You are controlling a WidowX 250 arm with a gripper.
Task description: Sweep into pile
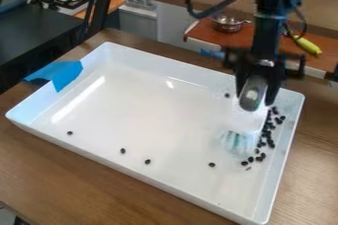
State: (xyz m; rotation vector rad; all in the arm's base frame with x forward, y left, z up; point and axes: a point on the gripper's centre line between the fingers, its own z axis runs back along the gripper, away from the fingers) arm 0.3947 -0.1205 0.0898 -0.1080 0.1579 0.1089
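Inside the white tray (151,115), most black beans (271,144) bunch near the right-hand wall (282,157) in view, while strays (147,162) dot the front. Beside the bunch, the claw (254,98) is narrowed around a brush (249,120). Low, slow strokes should gather strays without flicking them; easing off before the raised walls avoids knocks, and the broad middle gives sweeping room.

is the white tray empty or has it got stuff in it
Not empty: the tray holds small dark pieces, most clustered toward the picture's right, a few scattered elsewhere.
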